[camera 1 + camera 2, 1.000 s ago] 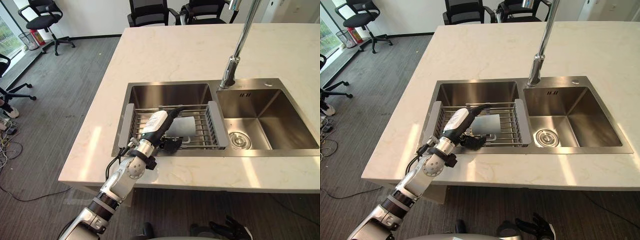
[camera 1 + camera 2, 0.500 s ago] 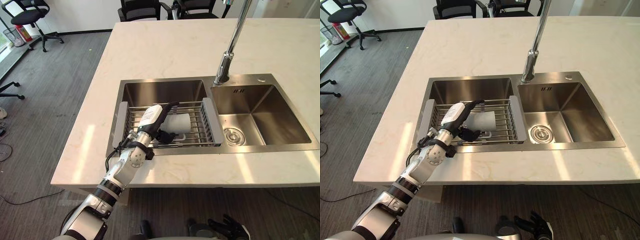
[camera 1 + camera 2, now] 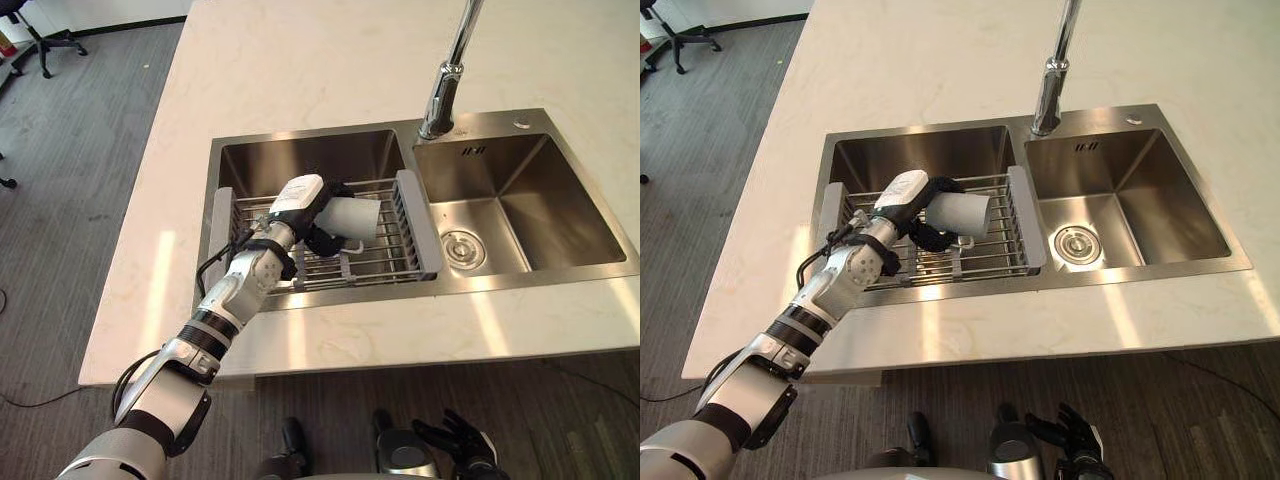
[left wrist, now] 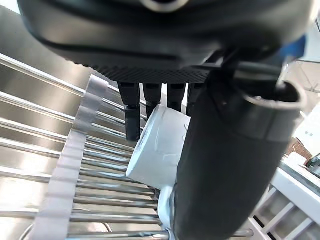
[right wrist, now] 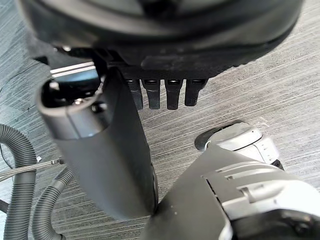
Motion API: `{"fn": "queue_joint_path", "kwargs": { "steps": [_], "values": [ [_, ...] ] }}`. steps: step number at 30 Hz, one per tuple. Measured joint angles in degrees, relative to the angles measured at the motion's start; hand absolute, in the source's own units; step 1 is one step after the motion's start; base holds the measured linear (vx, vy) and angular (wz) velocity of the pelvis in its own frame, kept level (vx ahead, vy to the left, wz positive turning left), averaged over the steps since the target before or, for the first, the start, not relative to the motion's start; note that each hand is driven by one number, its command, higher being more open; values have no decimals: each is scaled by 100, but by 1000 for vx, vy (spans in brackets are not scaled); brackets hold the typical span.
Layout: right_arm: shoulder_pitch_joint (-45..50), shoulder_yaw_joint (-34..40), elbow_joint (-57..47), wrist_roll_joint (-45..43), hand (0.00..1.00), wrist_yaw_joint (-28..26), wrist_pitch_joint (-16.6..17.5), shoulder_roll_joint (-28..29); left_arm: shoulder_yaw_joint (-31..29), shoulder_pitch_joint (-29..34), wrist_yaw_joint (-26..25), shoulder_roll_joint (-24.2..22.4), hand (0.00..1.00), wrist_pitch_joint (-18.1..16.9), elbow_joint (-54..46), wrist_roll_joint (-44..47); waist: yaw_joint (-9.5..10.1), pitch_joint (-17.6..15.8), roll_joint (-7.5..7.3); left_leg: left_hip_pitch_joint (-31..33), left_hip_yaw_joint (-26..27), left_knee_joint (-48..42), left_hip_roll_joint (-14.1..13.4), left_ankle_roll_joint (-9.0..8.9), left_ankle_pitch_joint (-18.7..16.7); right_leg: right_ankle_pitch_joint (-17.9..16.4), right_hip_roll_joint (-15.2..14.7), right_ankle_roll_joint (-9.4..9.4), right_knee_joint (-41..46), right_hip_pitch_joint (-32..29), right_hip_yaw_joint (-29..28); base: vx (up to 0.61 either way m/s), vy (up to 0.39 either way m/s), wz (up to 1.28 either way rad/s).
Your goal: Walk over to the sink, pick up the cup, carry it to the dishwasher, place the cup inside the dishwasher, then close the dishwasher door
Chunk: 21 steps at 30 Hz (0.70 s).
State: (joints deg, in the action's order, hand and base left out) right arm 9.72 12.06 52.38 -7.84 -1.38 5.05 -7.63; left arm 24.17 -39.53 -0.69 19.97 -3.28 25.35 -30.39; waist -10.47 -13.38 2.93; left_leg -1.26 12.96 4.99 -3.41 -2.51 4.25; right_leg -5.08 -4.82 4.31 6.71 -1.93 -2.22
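Note:
A pale grey cup (image 3: 352, 215) lies on its side on the wire rack (image 3: 395, 255) in the left sink basin (image 3: 310, 160). My left hand (image 3: 300, 200) reaches in from the near left and is closing. Its fingers (image 4: 132, 112) curl around the far side of the cup (image 4: 160, 142), and the thumb (image 4: 220, 165) stands on the cup's near side, so the cup lies between them. The cup (image 3: 962, 212) still rests on the rack. My right hand (image 3: 1072, 437) hangs low above the floor, open and holding nothing.
A tall chrome faucet (image 3: 446, 85) rises behind the divider between the basins. The right basin (image 3: 530, 195) holds only its drain (image 3: 461, 247). The pale stone countertop (image 3: 300, 60) surrounds the sink. Grey floor lies to the left.
The camera has moved closer and looks down more steeply. My left hand has pushed forward along the rack, so the cup now sits between its fingers and thumb.

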Motion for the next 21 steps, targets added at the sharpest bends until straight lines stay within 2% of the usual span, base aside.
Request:
{"fn": "queue_joint_path", "kwargs": {
  "steps": [6, 12, 14, 21],
  "values": [
    [0, 33, 12, -4, 90, -13, 3, -19, 2, 37, 8, -20, 30, 1, -77, 250, -7, -22, 42, -5, -14, -1, 13, 2, 2, 16, -14, 10, 1, 27, 6, 0, 0, 0],
    [13, 138, 63, -8, 90, -53, 0, -4, -8, 734, -6, -149, 30, -15, -1504, 1172, 51, -22, 43, -35, -81, -1, 42, 7, 1, 18, -44, 17, 1, 96, 16, -6, 1, 3],
    [45, 162, 64, -7, 90, -53, -1, -9, -47, 843, -43, -262, 30, -37, -1924, 1414, 142, -19, 47, -67, -88, -1, 38, 11, 4, 18, -39, 18, 10, 123, 11, 0, 0, 0],
    [94, 232, 113, -7, 90, -63, -2, -11, -577, 1647, -268, -465, 30, -390, -3039, 2616, 257, 0, 60, -152, -69, -1, 28, 18, -2, 16, -27, 21, 15, 194, -18, -3, -1, -1]
  ]
}}
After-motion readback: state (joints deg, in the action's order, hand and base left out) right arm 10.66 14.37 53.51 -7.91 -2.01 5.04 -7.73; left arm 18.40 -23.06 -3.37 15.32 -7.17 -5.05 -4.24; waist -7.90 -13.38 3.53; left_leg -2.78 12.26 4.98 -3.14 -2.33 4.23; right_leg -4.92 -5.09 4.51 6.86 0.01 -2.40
